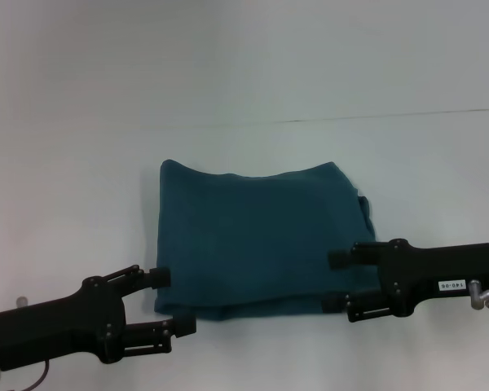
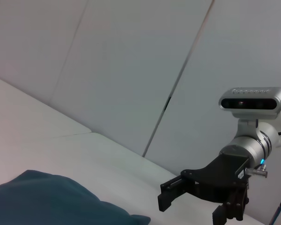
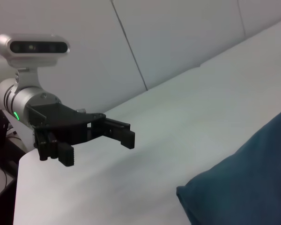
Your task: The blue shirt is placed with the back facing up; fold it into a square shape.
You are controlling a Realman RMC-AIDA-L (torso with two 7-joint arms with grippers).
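Both arms reach inward low over the desk point(image 1: 81, 187), jaws apart: left gripper point(image 1: 174, 301) and right gripper point(image 1: 336, 280) flank the folded blue shirt point(image 1: 257, 236) at its near corners.

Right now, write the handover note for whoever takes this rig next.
Left gripper: open, empty, at the near left corner of the blue shirt.
Right gripper: open, empty, over the shirt's near right edge.
Shirt: lies on the white table, already folded into a roughly square bundle, with some fabric sticking out at the right side.
Done: folding looks essentially complete.
Left: probably only tidy that right edge, then pull both arms back.
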